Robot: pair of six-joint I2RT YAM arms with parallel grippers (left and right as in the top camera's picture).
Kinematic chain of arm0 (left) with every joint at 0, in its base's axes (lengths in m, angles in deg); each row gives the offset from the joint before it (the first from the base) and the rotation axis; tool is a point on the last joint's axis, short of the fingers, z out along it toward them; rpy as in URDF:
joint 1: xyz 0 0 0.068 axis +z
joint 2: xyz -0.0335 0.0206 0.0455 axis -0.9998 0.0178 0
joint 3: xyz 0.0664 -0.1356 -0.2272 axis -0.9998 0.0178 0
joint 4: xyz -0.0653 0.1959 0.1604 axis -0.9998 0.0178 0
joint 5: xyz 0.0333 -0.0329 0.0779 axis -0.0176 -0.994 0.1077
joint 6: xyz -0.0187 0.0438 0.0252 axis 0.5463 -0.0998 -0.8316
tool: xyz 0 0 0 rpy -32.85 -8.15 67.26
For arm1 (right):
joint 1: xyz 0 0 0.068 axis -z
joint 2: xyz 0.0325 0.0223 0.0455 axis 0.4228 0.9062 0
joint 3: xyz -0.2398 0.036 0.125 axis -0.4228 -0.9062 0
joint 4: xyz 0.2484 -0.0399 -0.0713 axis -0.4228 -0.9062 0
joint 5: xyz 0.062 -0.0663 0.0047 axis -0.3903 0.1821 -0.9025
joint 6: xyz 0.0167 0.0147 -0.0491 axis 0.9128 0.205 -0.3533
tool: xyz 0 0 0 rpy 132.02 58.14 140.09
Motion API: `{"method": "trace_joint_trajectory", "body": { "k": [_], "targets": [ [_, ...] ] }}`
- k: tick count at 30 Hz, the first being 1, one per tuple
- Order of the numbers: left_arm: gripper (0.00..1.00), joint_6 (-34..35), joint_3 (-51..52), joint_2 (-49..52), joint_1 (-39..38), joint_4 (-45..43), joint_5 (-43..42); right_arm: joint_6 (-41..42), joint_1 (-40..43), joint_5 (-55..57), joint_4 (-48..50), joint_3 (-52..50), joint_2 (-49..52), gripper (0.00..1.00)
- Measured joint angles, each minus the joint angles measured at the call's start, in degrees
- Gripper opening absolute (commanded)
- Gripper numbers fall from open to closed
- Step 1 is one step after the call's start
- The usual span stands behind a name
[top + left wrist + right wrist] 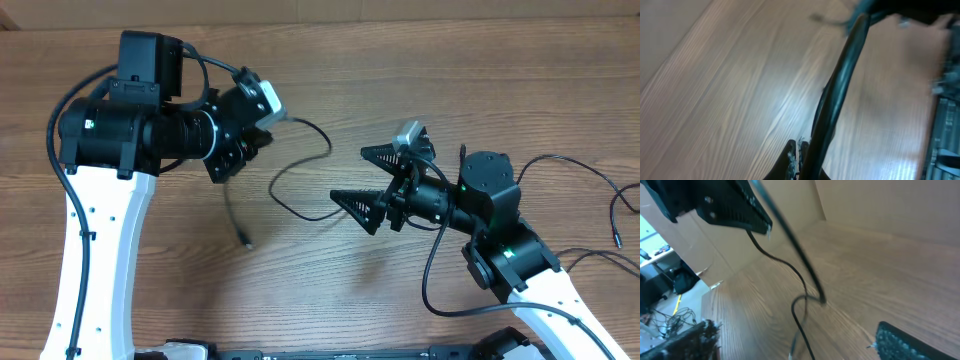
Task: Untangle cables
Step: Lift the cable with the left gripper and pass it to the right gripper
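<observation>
The wood-grain counter [330, 300] carries little besides the two arms and some thin black cord. The left gripper [238, 155] is pinched closed on the cable [274, 188]. In the blurred left wrist view its fingers [790, 157] sit tight together with the cord rising right beside them. The right gripper [347, 173] is spread wide and holds nothing, its fingers [900, 342] on either side of the loop. From the left gripper one short tail hangs down to a plug end [246, 241] dangling in the air, well clear of the right arm. The longer run swings out, curls back and trails toward the right gripper. A second cord [614, 220] lies apart near the right edge. I'd judge the cable very light, limp and a bit slick. It will sag and slide, not push. The curl in front of the open fingers looks like the best place to take hold, rather than the small plug.
</observation>
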Motion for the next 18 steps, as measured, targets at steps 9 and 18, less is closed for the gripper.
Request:
{"method": "trace_joint_trajectory", "body": {
  "k": [9,18],
  "targets": [
    [0.04,-7.32,0.0,0.0,-6.54,0.52,-7.21,-0.17,-0.02,-5.97,5.64,0.0,-0.17,0.84],
    [0.04,-8.39,0.0,0.0,-8.24,0.55,-6.8,-0.33,-0.02,-10.32,7.52,0.0,-0.17,0.48]
  ]
}}
